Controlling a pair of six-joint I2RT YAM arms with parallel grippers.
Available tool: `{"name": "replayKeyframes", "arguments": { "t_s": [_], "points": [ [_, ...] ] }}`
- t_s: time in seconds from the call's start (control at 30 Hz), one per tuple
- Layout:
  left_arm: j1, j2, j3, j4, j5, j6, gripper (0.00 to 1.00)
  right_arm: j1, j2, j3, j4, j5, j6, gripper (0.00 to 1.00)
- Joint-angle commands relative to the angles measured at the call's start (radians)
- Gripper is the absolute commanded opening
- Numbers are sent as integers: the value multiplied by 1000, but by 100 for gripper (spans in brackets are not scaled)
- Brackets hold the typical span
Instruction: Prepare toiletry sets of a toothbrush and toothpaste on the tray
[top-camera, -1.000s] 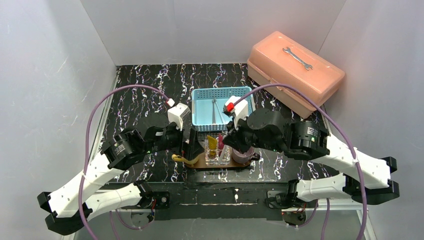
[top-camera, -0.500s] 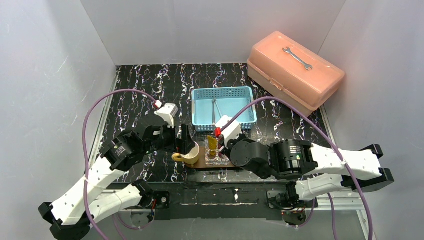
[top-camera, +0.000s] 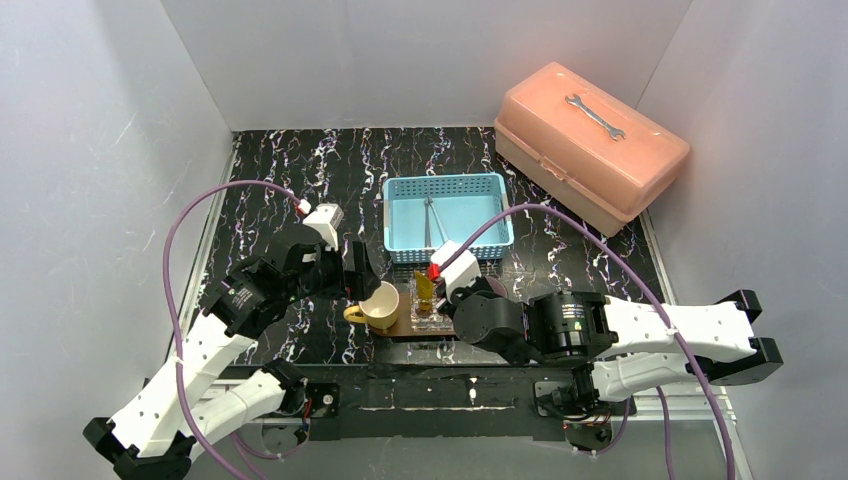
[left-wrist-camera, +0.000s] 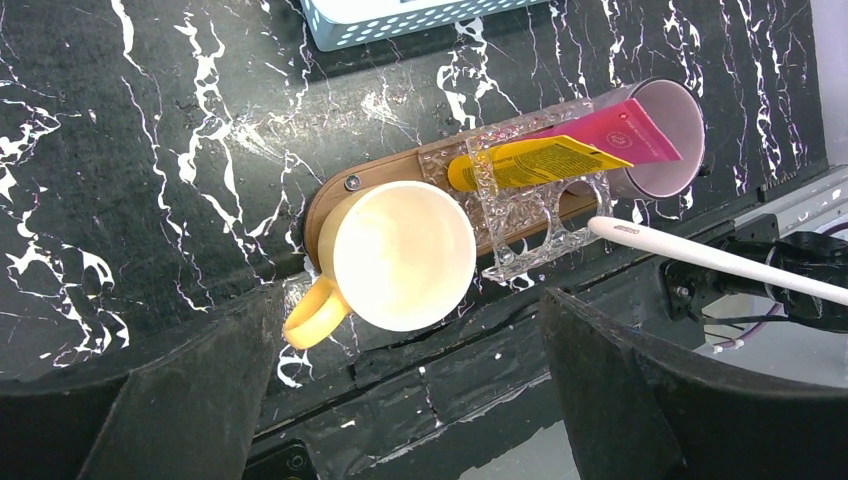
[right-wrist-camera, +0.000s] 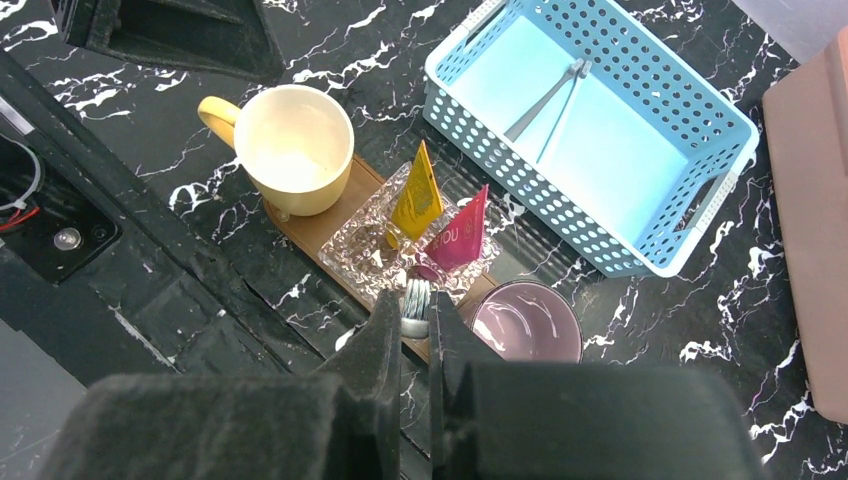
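— Wood is seen under both cups, so the tray is already laid out; why is a toothbrush pinched in the right gripper?
— It is probably meant for the purple cup, at four o'clock from the clear container.
— And the toothpaste?
— Both tubes are propped in that container. The left gripper is spread wide, nothing held, above the yellow cup at ten o'clock. More brushes are seen in the basket at one o'clock.
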Motion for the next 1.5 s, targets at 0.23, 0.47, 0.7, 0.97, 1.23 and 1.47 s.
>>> {"name": "replayKeyframes", "arguments": {
  "t_s": [0.23, 0.47, 0.7, 0.97, 1.23, 1.47],
  "points": [
    [11, -10, -26, 18, 13, 25, 98, 5, -53, -83, 122, 57, 38, 1],
    [11, -9, -29, 21, 14, 30, 98, 4, -90, -165, 191, 77, 41, 1],
    [11, -2, -29, 26, 14, 30, 98, 4, -159, -299, 321, 77, 47, 1],
    [10, 8, -26, 28, 45, 30, 98, 2, -223, -421, 444, 84, 38, 1],
    [11, 12, -25, 28, 45, 30, 98, 4, -245, -497, 528, 109, 22, 1],
    [10, 12, -23, 28, 47, 30, 98, 2, -278, -587, 641, 125, -7, 1]
  ]
}}
